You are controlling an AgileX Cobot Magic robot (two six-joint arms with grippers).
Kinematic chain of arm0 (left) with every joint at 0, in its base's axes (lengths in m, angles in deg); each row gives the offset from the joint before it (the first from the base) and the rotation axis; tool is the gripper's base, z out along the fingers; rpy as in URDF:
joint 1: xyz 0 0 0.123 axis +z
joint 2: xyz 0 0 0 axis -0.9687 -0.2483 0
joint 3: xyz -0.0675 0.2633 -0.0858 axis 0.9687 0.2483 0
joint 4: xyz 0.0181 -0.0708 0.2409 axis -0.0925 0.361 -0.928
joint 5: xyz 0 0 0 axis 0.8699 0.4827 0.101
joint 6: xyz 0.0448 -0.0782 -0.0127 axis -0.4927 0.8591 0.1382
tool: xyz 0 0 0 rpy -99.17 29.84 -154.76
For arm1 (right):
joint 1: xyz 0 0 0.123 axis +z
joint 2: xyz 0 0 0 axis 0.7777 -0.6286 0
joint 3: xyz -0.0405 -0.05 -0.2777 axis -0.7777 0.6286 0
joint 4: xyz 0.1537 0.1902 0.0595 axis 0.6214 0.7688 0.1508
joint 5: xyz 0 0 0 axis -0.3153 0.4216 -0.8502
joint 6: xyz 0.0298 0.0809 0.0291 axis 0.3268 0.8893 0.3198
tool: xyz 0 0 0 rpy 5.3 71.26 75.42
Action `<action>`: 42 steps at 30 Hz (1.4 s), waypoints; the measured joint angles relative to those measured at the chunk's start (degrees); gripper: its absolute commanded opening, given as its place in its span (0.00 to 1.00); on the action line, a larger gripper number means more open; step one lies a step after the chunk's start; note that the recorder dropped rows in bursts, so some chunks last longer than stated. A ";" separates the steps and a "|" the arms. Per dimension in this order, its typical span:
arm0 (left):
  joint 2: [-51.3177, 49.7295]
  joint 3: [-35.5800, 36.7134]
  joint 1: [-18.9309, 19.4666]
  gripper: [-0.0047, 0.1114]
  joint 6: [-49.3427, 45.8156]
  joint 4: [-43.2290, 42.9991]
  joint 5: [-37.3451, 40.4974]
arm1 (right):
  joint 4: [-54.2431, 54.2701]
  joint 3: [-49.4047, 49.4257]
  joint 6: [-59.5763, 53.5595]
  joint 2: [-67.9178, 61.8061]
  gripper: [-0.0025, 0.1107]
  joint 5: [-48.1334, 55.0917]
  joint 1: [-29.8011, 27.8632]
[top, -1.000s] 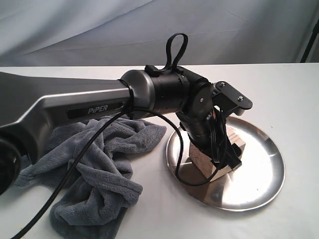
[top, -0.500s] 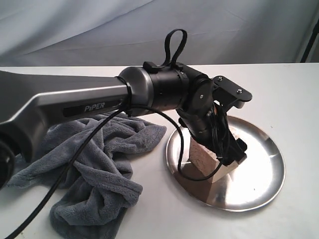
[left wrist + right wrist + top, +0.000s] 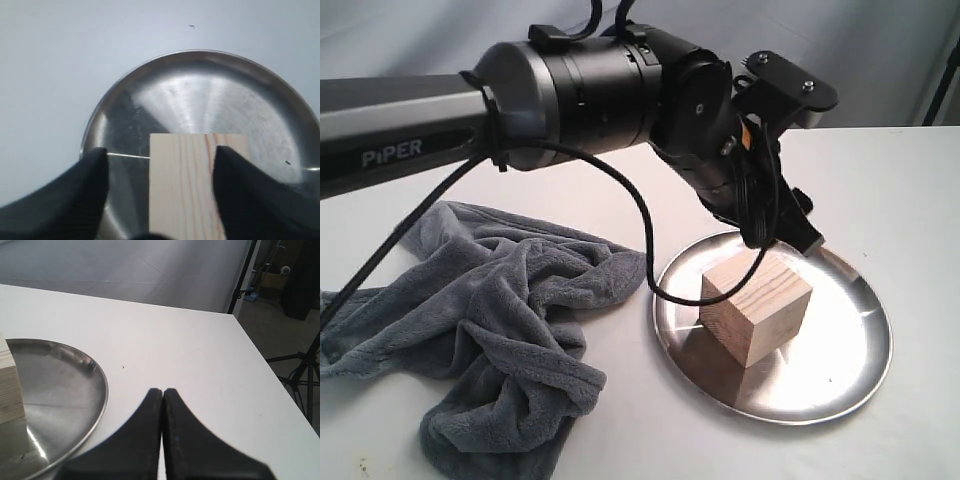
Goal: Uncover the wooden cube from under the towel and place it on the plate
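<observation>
Left arm angled down, left gripper (image 3: 161,152) above wooden cube (image 3: 757,305) on plate (image 3: 840,370), fingers apart, empty; right gripper (image 3: 163,392) fingers together.

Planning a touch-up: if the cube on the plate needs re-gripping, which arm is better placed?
Left, probably: the left gripper hangs open over the wooden cube on the plate; the right gripper is shut, off beside the plate.

The left hand (image 3: 798,225) has lifted off the cube (image 3: 757,308) (jaws apart), which now sits free on the plate (image 3: 850,350).
</observation>
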 measured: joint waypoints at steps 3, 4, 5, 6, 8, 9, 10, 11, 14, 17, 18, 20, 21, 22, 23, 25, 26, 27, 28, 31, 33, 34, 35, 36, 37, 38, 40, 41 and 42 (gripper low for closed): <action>0.47 0.00 1.63 0.12 0.42 -1.11 1.69 | 0.00 0.00 0.00 0.00 0.02 0.00 0.00; 0.74 0.00 2.36 0.06 1.03 -1.11 2.28 | 0.00 0.00 0.00 0.00 0.02 0.00 0.00; 0.86 0.00 3.17 0.04 1.84 -1.11 2.94 | 0.00 0.00 0.00 0.00 0.02 0.00 0.00; 0.99 0.00 4.06 0.04 2.83 -1.11 3.48 | 0.00 0.00 0.00 0.00 0.02 0.00 0.00; 1.09 0.00 5.85 0.04 3.94 -1.11 4.53 | 0.00 0.00 0.00 0.00 0.02 0.00 0.00; 1.09 0.00 6.99 0.04 4.35 -1.11 5.34 | 0.00 0.00 0.00 0.00 0.02 0.00 0.00; 1.09 0.00 7.95 0.04 4.83 -1.42 6.44 | 0.00 0.00 0.00 0.00 0.02 0.00 0.00; 1.09 0.00 9.20 0.04 5.23 -1.42 7.88 | 0.00 0.00 0.00 0.00 0.02 0.00 0.00; 1.09 0.00 12.62 0.04 6.34 -1.42 12.59 | 0.00 0.00 0.00 0.00 0.02 0.00 0.00; 1.09 0.00 16.12 0.04 7.96 -1.65 17.07 | 0.00 0.00 0.00 0.00 0.02 0.00 0.00; 1.09 0.00 17.21 0.04 8.49 -1.75 18.34 | 0.00 0.00 0.00 0.00 0.02 0.00 0.00; 1.09 0.00 19.09 0.04 9.37 -1.98 20.27 | 0.00 0.00 0.00 0.00 0.02 0.00 0.00; 1.09 0.00 20.05 0.04 9.97 -1.96 21.00 | 0.00 0.00 0.00 0.00 0.02 0.00 0.00; 1.09 0.00 20.98 0.04 10.54 -1.96 21.76 | 0.00 0.00 0.00 0.00 0.02 0.00 0.00; 1.09 0.00 21.64 0.04 11.08 -2.14 22.36 | 0.00 0.00 0.00 0.00 0.02 0.00 0.00; 1.09 0.00 23.18 0.04 11.68 -2.15 23.75 | 0.00 0.00 0.00 0.00 0.02 0.00 0.00; 1.09 0.00 23.85 0.04 11.99 -2.15 24.16 | 0.00 0.00 0.00 0.00 0.02 0.00 0.00; 1.09 0.00 24.45 0.04 12.30 -2.41 24.94 | 0.00 0.00 0.00 0.00 0.02 0.00 0.00; 1.09 0.00 24.92 0.04 12.80 -2.70 25.59 | 0.00 0.00 0.00 0.00 0.02 0.00 0.00; 1.09 0.00 26.00 0.04 13.83 -4.81 28.18 | 0.00 0.00 0.00 0.00 0.02 0.00 0.00; 1.09 0.00 26.35 0.04 14.71 -7.26 29.57 | 0.00 0.00 0.00 0.00 0.02 0.00 0.00; 1.20 0.00 26.35 0.04 15.36 -8.73 29.86 | 0.00 0.00 0.00 0.00 0.02 0.00 0.00; 1.35 0.00 26.35 0.04 15.88 -9.64 30.11 | 0.00 0.00 0.00 0.00 0.02 0.00 0.00; 1.68 0.00 26.35 0.04 16.40 -10.48 30.34 | 0.00 0.00 0.00 0.00 0.02 0.00 0.00; 2.16 0.00 26.35 0.04 17.00 -10.84 30.32 | 0.00 0.00 0.00 0.00 0.02 0.00 0.00; 2.61 0.00 26.35 0.04 17.29 -11.01 30.32 | 0.00 0.00 0.00 0.00 0.02 0.00 0.00; 3.93 0.00 26.35 0.04 17.57 -11.15 30.32 | 0.00 0.00 0.00 0.00 0.02 0.00 0.00; 4.59 0.00 26.35 0.04 17.66 -11.15 30.32 | 0.00 0.00 0.00 0.00 0.02 0.00 0.00; 5.20 0.00 26.44 0.04 17.69 -11.15 30.32 | 0.00 0.00 0.00 0.00 0.02 0.00 0.00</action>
